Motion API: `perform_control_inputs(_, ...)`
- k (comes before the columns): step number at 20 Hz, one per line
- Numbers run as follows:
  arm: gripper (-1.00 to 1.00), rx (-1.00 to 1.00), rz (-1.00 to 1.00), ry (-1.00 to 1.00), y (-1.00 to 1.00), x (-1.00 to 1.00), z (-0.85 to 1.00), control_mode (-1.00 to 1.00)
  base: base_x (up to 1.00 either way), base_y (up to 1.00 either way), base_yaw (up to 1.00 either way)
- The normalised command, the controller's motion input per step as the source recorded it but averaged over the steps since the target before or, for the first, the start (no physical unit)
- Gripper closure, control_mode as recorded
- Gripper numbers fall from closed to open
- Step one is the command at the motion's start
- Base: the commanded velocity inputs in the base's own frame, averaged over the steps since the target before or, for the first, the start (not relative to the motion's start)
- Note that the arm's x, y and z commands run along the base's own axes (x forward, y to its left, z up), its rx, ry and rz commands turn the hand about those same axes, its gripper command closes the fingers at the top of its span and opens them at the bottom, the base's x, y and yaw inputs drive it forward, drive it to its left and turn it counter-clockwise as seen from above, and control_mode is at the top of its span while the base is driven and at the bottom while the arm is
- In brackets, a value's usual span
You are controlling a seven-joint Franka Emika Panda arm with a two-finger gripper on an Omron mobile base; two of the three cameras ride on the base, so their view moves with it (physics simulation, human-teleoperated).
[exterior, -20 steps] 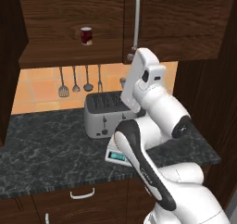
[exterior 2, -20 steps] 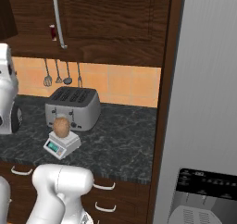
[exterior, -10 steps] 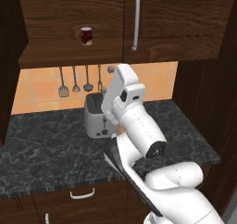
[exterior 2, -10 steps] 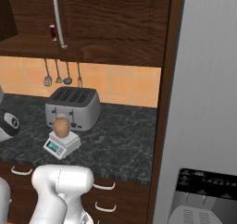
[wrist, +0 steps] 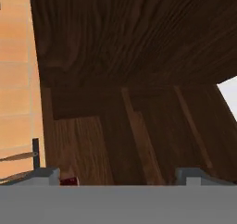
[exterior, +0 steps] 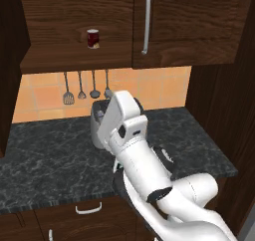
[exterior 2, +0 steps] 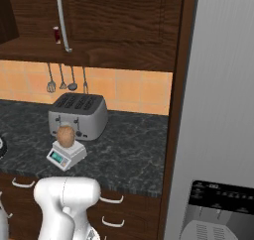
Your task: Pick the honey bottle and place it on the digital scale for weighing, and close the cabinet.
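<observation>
Countertop (exterior 2: 129,154): honey bottle (exterior 2: 65,135) atop digital scale (exterior 2: 66,154)

Honey bottle (exterior 2: 65,135) apparently atop digital scale (exterior 2: 66,155)

Your two base views look forward and down from behind the arm, left and right, sharing the toaster (exterior: 98,116) (exterior 2: 79,116) and surface (exterior: 45,155) (exterior 2: 129,150). Your hand view looks up close at the cabinet (wrist: 139,79).

A dark marble counter (exterior: 45,155) runs below an orange tiled backsplash (exterior 2: 129,90), beside a grey fridge (exterior 2: 218,110).
</observation>
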Motion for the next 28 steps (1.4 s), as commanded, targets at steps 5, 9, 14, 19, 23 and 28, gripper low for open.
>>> perform_control_inputs(5, -1.0, 0.0, 0.0, -0.03, 0.82, -0.87, -0.02, -1.0, 0.0, 0.0, 0.0)
perform_control_inputs(9, -1.0, 0.0, 0.0, 0.02, 0.29, -1.0, 0.33, -1.0, 0.0, 0.0, 0.0)
perform_control_inputs(14, -1.0, -0.01, 0.0, 0.04, 0.23, -1.0, 0.52, -1.0, 0.0, 0.0, 0.0)
perform_control_inputs(19, -1.0, -0.09, 0.0, -0.13, 0.49, -0.84, 0.33, -1.0, 0.0, 0.0, 0.0)
perform_control_inputs(23, -1.0, -0.01, 0.0, -0.22, 0.94, -0.76, 0.01, -1.0, 0.0, 0.0, 0.0)
perform_control_inputs(28, -1.0, -0.05, 0.0, -0.17, 1.0, -0.12, 0.03, -1.0, 0.0, 0.0, 0.0)
